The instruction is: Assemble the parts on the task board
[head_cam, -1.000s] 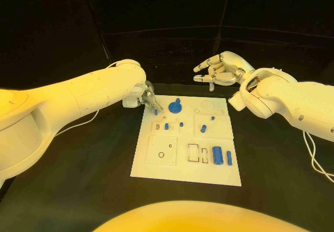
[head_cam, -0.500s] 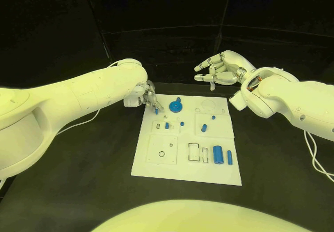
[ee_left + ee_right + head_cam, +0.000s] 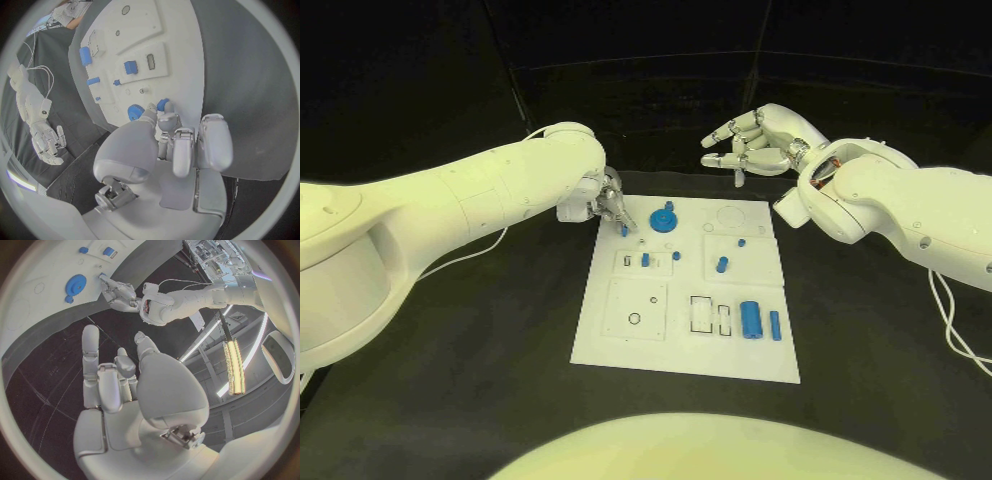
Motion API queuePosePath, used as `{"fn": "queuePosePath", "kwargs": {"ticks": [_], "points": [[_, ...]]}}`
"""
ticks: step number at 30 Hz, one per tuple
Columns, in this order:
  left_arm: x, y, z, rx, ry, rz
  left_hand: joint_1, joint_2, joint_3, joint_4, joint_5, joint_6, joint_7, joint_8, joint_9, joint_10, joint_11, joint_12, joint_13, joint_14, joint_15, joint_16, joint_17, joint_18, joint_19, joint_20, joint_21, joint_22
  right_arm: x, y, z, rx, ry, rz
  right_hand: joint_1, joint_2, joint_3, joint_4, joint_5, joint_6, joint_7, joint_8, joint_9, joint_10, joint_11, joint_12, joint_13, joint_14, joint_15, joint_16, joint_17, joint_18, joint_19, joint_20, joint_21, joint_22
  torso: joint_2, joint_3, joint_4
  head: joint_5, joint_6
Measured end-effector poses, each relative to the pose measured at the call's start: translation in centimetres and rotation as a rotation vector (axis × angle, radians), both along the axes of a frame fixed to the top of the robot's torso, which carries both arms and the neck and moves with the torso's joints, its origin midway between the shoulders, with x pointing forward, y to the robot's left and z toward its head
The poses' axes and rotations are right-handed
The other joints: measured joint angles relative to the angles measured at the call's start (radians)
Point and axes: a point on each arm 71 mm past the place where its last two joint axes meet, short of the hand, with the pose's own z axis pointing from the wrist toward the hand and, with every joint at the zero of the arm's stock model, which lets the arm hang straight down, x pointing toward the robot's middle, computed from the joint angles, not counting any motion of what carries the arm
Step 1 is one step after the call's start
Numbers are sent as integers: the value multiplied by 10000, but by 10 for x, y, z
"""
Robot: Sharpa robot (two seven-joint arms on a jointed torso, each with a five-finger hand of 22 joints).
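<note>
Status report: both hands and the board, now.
Left hand pinching small blue part at task board far-left corner. Right hand open, raised beyond the board. Nothing in the way.

- The right hand (image 3: 119, 385) is hanging over the black table (image 3: 56, 360), fingers loosely apart and holding nothing.
- The left hand (image 3: 119, 292) is pinching a small blue part (image 3: 104, 276) at the task board (image 3: 37, 305) edge, beside a blue round part (image 3: 75, 285).
</note>
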Motion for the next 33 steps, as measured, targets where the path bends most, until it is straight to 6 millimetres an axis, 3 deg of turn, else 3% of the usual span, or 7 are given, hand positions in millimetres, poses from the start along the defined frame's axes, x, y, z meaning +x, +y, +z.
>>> {"fn": "queuePosePath", "kwargs": {"ticks": [6, 11, 17, 21, 23, 26, 33], "points": [[0, 0, 0, 8, 11, 7, 522, 261, 377, -373, 0, 20, -20, 0, -50, 1, -75, 0, -22, 0, 0, 0, 0, 0, 0, 0, 0, 0, 0, 0, 0, 1, 0, 5, 0, 0, 0, 0, 0, 0, 0, 0, 0, 0, 0, 0, 0, 0, 0, 0, 0, 0, 0, 0, 0, 1, 0, 0, 0, -2, -10], [0, 0, 0, 7, 13, 14, 759, 336, 634, -631, -5, 35, -34, 0, -97, -15, -91, 0, -40, -38, -38, 0, 0, 0, 0, 0, 0, -1, 0, 0, 0, 1, 1, 4, 0, 0, 0, 0, 0, 0, 0, 0, 0, 0, 0, 0, -1, 0, 0, 0, 0, 0, 0, 0, 0, 1, -1, 0, 0, -2, -11], [1, 0, 1, 2, -1, 12, 1210, 404, 1303, -1278, -38, -9, -70, -47, -214, -54, -124, -84, -100, 0, -75, 0, 0, 1, -4, -67, 0, -18, 0, 0, 0, 1, 1, 5, 0, 0, 0, 0, 0, 0, 0, 0, 0, 0, 0, 0, -2, 0, 0, 0, 0, 0, 0, 0, 0, 1, -4, 0, 0, -7, -11], [1, 1, 2, -1, -6, 15, 1339, 419, 1684, -1101, 307, -132, 52, -19, -269, -89, -85, -157, -189, -1, -74, 0, 0, 1, -4, -67, -42, -18, 0, 0, 0, 0, 1, 2, 0, 0, 0, 0, 0, 0, 0, 0, 0, 0, 0, 0, -2, 0, 0, 0, 0, 0, 0, 0, 0, 1, -4, -1, 2, -9, -11], [1, 2, 2, 2, -6, 29, 869, 255, 2342, -986, 419, -133, 54, 136, -280, -90, -85, -195, -241, -1, -74, 0, 0, 1, -3, -67, -43, -18, 0, 0, 0, 0, 1, 1, 0, 0, 0, 0, 0, 0, 0, 0, 0, 0, 0, 0, -2, 0, 0, 0, 0, 0, 0, 0, 0, 1, -4, -1, 6, -10, -6], [1, 3, 1, 14, 5, 52, 230, -42, 3526, -1423, 420, -151, 72, 274, -295, -91, -85, -197, -278, -1, -74, 0, 0, 1, -4, -67, -43, -18, 0, -1, 0, -1, 1, -2, 0, 0, 0, 0, 0, 0, 0, 0, 0, 0, 0, 0, -2, 0, 0, 0, 0, 0, 0, 0, 0, 2, -4, -1, 11, -10, -2], [0, 8, 0, 1, -9, 110, -558, -483, 4914, -1494, 419, -210, 58, 603, -214, -56, -44, -197, -281, 0, -74, 0, 0, 0, -3, -67, -43, 25, 0, -1, 0, -2, 1, -5, 0, 0, 0, 0, 0, 0, 0, 0, 0, 0, 0, 0, -3, 0, 0, 0, 0, -1, 0, 0, 0, 2, -4, -6, 17, 16, -2]]}}
